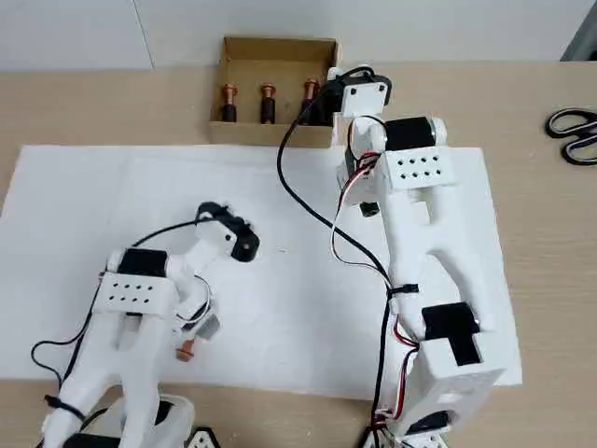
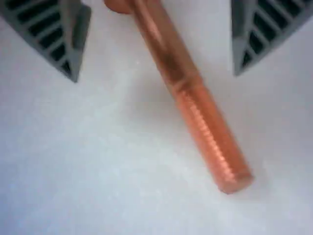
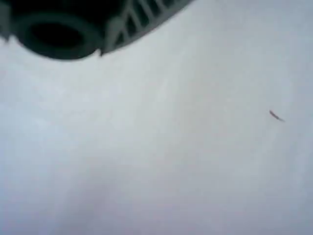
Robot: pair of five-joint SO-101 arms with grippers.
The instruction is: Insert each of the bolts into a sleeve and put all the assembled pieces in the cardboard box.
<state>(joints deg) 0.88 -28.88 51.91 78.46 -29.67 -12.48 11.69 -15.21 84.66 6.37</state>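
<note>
Wooden table [image 1: 93, 103], white sheet [image 1: 280, 308] as work area. Copper bolt [image 2: 195, 103] flat on sheet between wide-spread fingers of left tool [image 2: 155, 76], ungripped, likely lined up for pickup. Black sleeve [image 3: 56, 34] beside right tool [image 3: 142, 19]; grip unclear. Three assembled pieces [image 1: 268, 103] upright in cardboard box [image 1: 280, 45].

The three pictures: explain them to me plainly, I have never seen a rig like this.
The machine is two white robot arms at a table: the left arm and the right arm. The high view looks down from a fixed camera; each wrist view comes from a camera on one arm. The left tool is open around a copper bolt lying on the white sheet, gripping nothing. The right wrist view shows a black sleeve close by; whether it is gripped is unclear. The cardboard box holds three assembled pieces, standing upright. Scissors lie aside on the table.
</note>
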